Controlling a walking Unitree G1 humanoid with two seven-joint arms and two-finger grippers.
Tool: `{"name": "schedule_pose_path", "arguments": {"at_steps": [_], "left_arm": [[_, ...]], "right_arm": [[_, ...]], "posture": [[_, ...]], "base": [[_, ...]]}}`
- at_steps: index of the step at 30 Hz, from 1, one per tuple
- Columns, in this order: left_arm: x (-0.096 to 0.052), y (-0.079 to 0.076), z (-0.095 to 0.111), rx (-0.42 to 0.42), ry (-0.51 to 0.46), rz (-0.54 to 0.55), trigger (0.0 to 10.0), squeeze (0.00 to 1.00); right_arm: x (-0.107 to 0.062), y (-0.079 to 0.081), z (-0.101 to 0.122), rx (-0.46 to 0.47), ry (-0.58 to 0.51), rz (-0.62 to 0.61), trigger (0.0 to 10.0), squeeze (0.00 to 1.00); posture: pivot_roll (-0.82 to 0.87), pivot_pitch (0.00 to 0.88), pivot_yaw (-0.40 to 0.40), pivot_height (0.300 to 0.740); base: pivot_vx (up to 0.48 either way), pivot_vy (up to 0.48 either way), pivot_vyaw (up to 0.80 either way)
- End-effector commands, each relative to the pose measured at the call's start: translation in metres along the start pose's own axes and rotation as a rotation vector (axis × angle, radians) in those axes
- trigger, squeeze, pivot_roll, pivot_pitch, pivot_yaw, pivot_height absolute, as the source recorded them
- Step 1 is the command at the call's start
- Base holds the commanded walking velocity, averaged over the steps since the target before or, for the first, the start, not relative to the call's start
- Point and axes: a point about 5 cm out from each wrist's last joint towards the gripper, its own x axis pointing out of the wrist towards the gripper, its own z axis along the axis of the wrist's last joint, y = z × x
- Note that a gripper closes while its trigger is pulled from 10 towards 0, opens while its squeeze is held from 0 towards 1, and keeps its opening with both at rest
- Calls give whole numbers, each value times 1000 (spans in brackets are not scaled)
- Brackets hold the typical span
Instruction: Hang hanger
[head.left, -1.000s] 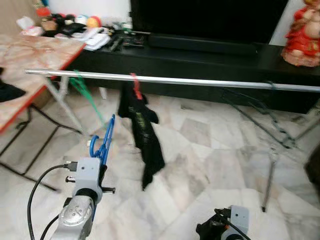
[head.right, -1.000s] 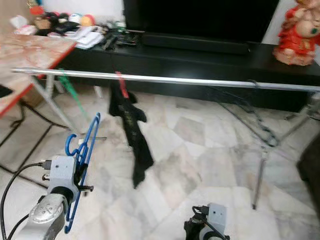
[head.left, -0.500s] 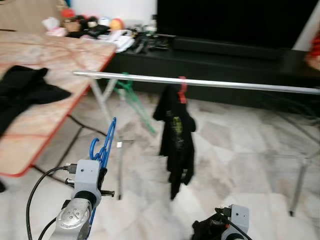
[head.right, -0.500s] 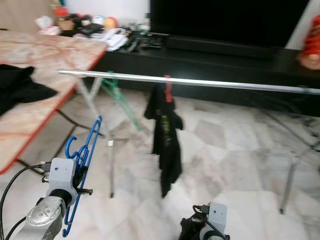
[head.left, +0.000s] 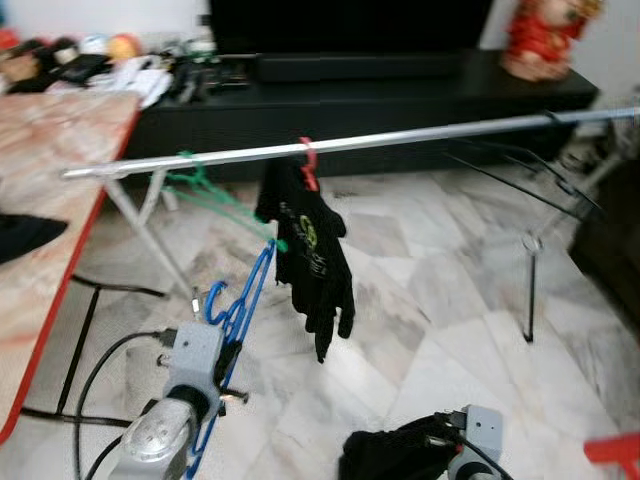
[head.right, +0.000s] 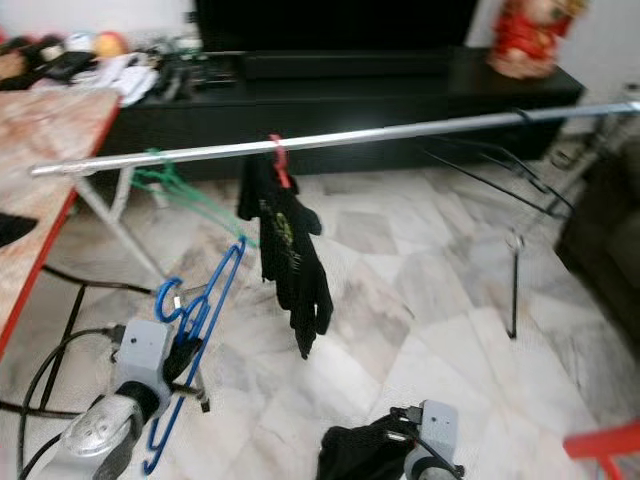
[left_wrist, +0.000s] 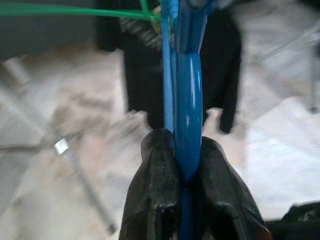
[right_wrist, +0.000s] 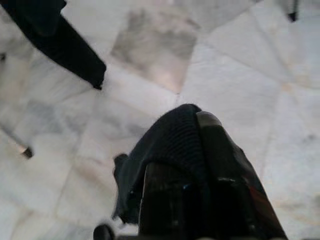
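Blue hanger (left_wrist: 187, 90) clamped between left fingers (left_wrist: 160, 185)

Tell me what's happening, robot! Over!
Left gripper jaws shut on blue hanger, below the silver rail. Right gripper jaws shut on black cloth, held low. Hung black shirt beside the hanger.

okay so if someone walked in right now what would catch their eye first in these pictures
Probably the long silver rail running across the room, with a black garment hanging from a red hanger near its middle. Next, the bright blue hanger clamped in the left gripper below the rail, and the dark cloth pinched in the right gripper, low over the marble floor.
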Motion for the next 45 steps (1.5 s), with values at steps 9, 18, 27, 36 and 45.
{"name": "schedule_pose_path", "arguments": {"at_steps": [9, 18, 27, 36, 45], "left_arm": [[-6, 2, -6, 16, 28, -17, 10000, 0], [-8, 9, -10, 43, 54, 24, 10000, 0], [-8, 16, -11, 63, 69, 93, 10000, 0], [-4, 25, -2, 61, 10, 215, 10000, 0], [-5, 25, 5, 37, -47, 232, 10000, 0]], "right_arm": [[0, 3, -2, 9, 5, 5, 10000, 0], [0, 4, -1, 7, -1, 13, 10000, 0], [0, 5, -2, 4, 3, 16, 10000, 0], [0, 4, -2, 5, 3, 16, 10000, 0], [0, 4, -2, 5, 1, 15, 10000, 0]], "posture": [[52, 137, -1, 740], [52, 139, 6, 740], [51, 138, 8, 740], [49, 138, 8, 740], [45, 138, 6, 740]], "base": [[0, 0, -792], [0, 0, -499], [0, 0, 0], [0, 0, 0], [0, 0, 0]]}}
